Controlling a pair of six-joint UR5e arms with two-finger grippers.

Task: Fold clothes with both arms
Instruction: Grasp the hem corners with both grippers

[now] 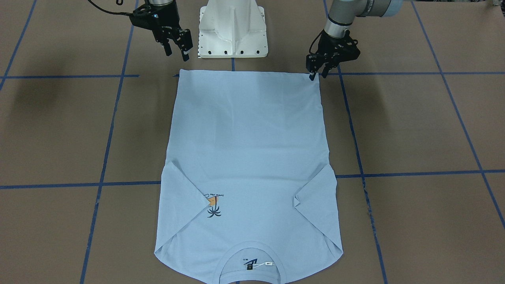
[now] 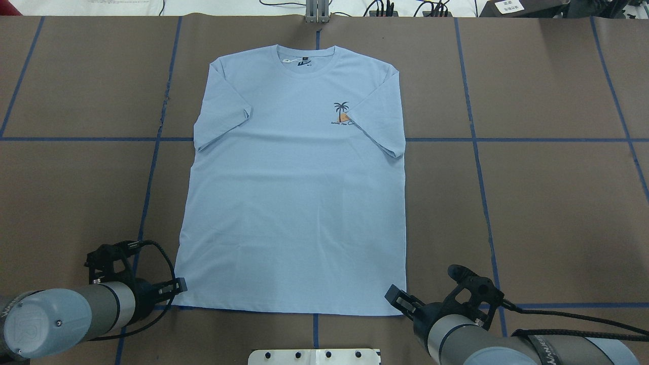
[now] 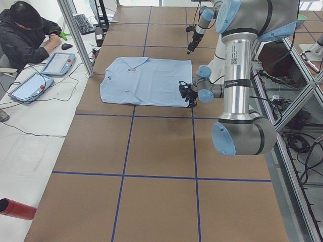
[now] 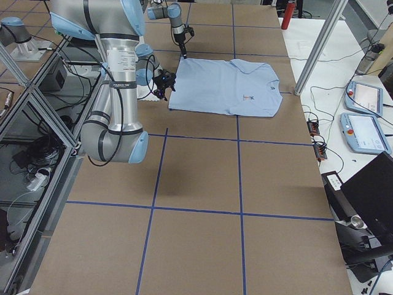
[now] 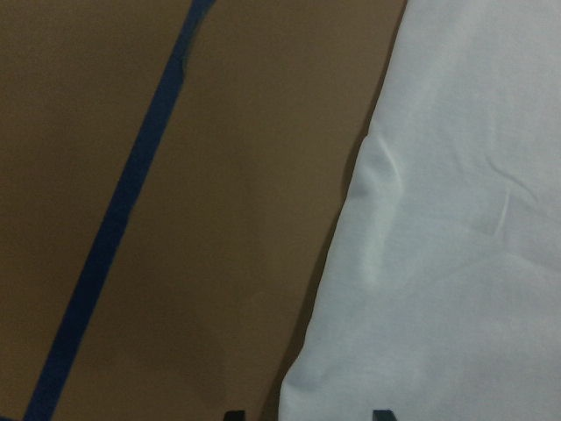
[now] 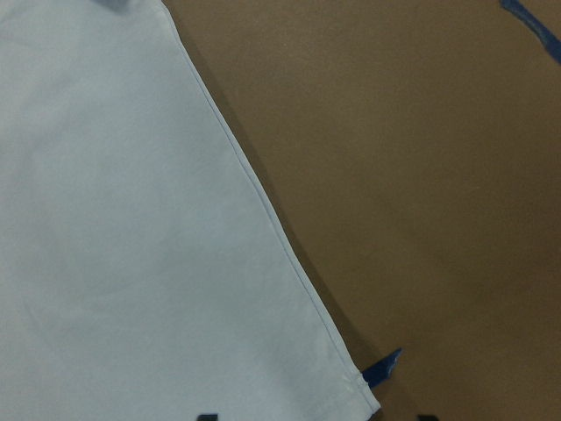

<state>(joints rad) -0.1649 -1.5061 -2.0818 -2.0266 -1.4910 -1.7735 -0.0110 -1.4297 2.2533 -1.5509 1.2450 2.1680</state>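
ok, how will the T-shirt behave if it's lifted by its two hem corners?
Probably floppy: the T-shirt lies flat, sleeves folded onto its body, so it would likely sag between corners. The wrinkle near its hem corner suggests it bunches if pushed.

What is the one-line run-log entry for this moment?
T-shirt flat, print up, sleeves folded in | left gripper open at hem corner | right gripper open by other hem corner | hem not yet lifted

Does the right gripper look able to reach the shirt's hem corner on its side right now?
Probably yes. The right gripper hangs open close by the T-shirt's hem corner, only bare table between them. Nothing lies on that corner, and the left gripper is at the opposite corner.
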